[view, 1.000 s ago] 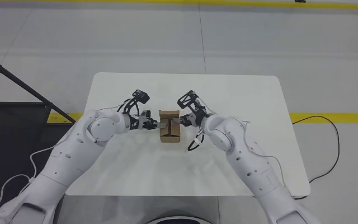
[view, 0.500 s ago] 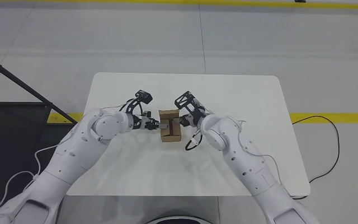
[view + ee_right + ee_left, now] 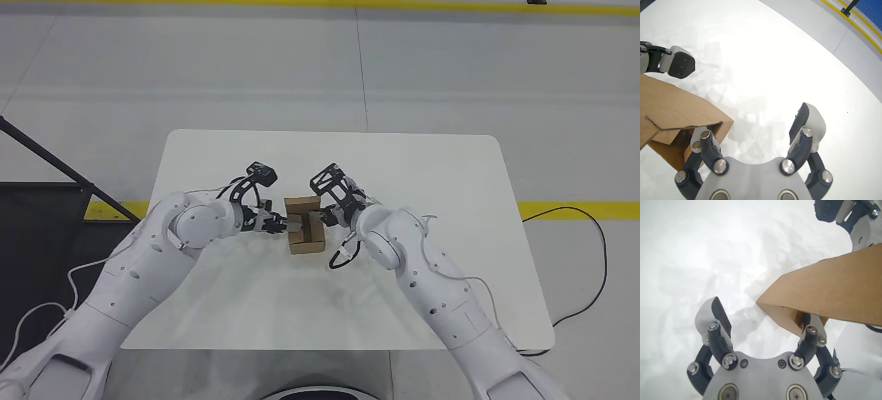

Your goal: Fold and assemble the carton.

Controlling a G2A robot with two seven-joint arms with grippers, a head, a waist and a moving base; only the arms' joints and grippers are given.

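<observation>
Brown cardboard carton [image 3: 304, 226] upright near the middle of the white table [image 3: 420, 170], partly open, holding nothing but one finger each of the left gripper [image 3: 761, 311] and the right gripper [image 3: 751, 119], tucked in under its flaps. Against a second ago, in much the same place, with both arms hardly moved. Forearms angled inward from opposite sides, jaws of each spread wide, second finger out over bare table.
</observation>
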